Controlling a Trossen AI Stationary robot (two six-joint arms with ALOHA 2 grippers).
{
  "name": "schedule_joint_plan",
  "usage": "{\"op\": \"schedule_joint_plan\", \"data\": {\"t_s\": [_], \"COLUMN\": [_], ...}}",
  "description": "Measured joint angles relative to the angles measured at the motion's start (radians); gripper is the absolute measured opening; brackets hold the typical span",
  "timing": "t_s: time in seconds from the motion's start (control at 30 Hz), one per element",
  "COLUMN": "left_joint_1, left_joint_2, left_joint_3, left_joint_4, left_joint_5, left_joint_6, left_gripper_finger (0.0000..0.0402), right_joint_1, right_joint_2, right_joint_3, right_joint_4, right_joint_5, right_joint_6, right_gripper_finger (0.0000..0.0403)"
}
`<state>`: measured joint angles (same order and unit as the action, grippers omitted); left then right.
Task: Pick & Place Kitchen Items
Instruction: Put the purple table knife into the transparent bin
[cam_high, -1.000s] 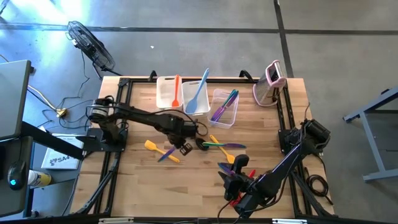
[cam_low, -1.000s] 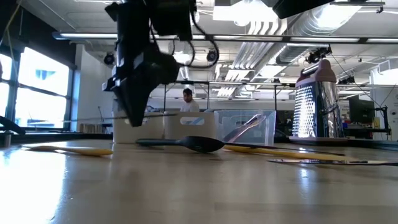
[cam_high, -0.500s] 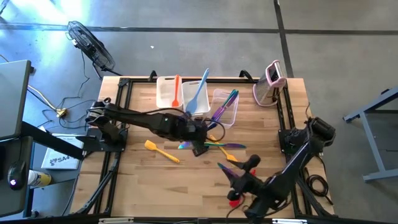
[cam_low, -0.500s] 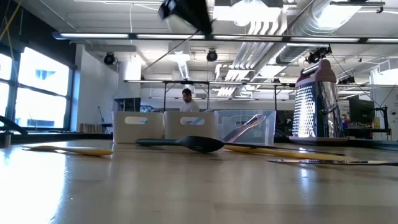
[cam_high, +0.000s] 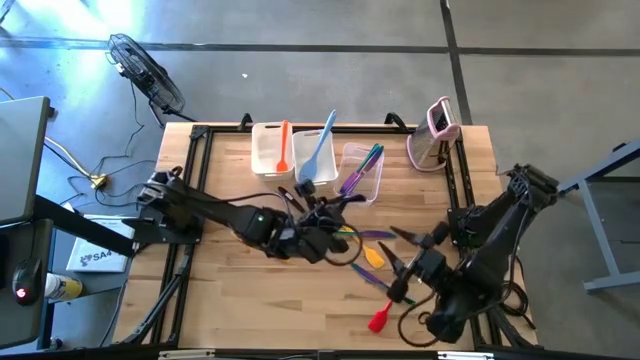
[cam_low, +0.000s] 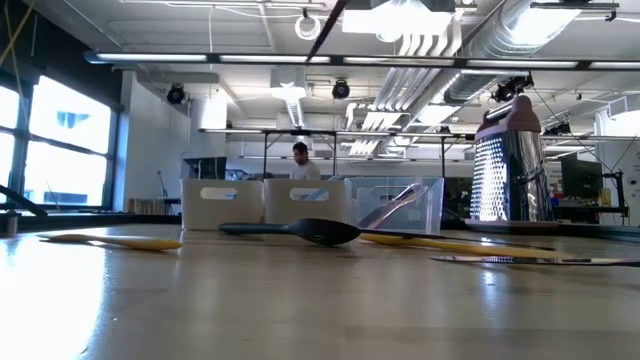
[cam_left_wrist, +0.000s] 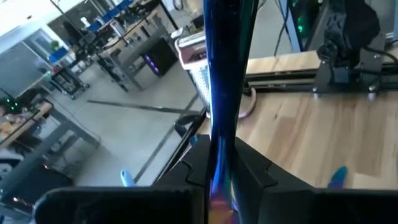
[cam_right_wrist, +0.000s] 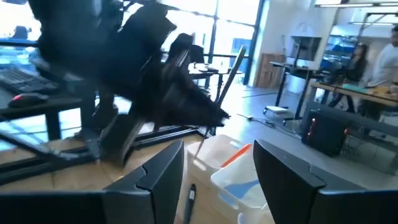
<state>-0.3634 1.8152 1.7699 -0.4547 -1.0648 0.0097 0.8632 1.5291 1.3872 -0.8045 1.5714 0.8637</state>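
Note:
My left gripper (cam_high: 330, 215) hangs above the table's middle, shut on a slim dark blue iridescent utensil (cam_left_wrist: 224, 74). My right gripper (cam_high: 392, 255) hovers open at the near right, with nothing between its fingers (cam_right_wrist: 165, 171). A red spatula (cam_high: 380, 320) lies flat on the table below it. A yellow spoon (cam_high: 372, 255), purple and teal utensils (cam_high: 372, 235) and a black spoon (cam_low: 320, 232) lie mid-table. Three tubs at the far side hold an orange spatula (cam_high: 284, 145), a light blue spatula (cam_high: 320, 150) and purple and teal utensils (cam_high: 362, 165). My left gripper pinches the utensil's thin handle (cam_left_wrist: 219, 168) between its two fingers. The fingers reach out almost level from the table's left and lie across the handle. The handle runs straight away from the fingers and out of the wrist view. The utensil is lifted clear of the table.
The pink-and-white upright grater (cam_high: 437, 130) stands at the far right corner. The tubs (cam_high: 268, 160) line the far edge. Black frame rails (cam_high: 190, 190) run along both table sides. A person (cam_low: 300, 160) sits in the room behind the table.
My left gripper has risen from the table with the iridescent utensil, moved toward the table's right and rolled from pointing down to nearly level; the utensil is now lifted clear. My right gripper has risen, moved toward the far edge and rolled, staying open above the red spatula.

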Motion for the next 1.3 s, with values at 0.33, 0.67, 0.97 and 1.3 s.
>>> {"op": "schedule_joint_plan", "data": {"t_s": [0.33, 0.67, 0.97, 1.3], "left_joint_1": [-0.012, -0.039, -0.066, -0.092], "left_joint_2": [0.036, 0.036, 0.036, 0.036], "left_joint_3": [-0.001, -0.001, -0.001, -0.001], "left_joint_4": [0.087, 0.184, 0.224, 0.217], "left_joint_5": [0.015, 0.029, 0.030, -0.001], "left_joint_6": [0.067, 0.170, 0.204, 0.217], "left_gripper_finger": [0.0031, 0.0031, 0.0031, 0.0031], "right_joint_1": [-0.068, -0.106, -0.165, -0.196], "right_joint_2": [-0.012, -0.019, -0.026, -0.026], "right_joint_3": [0.000, 0.000, 0.000, 0.000], "right_joint_4": [0.192, 0.442, 0.517, 0.697], "right_joint_5": [-0.050, -0.140, -0.214, -0.400], "right_joint_6": [-0.313, -0.596, -0.662, -0.878], "right_gripper_finger": [0.0188, 0.0188, 0.0188, 0.0188]}}
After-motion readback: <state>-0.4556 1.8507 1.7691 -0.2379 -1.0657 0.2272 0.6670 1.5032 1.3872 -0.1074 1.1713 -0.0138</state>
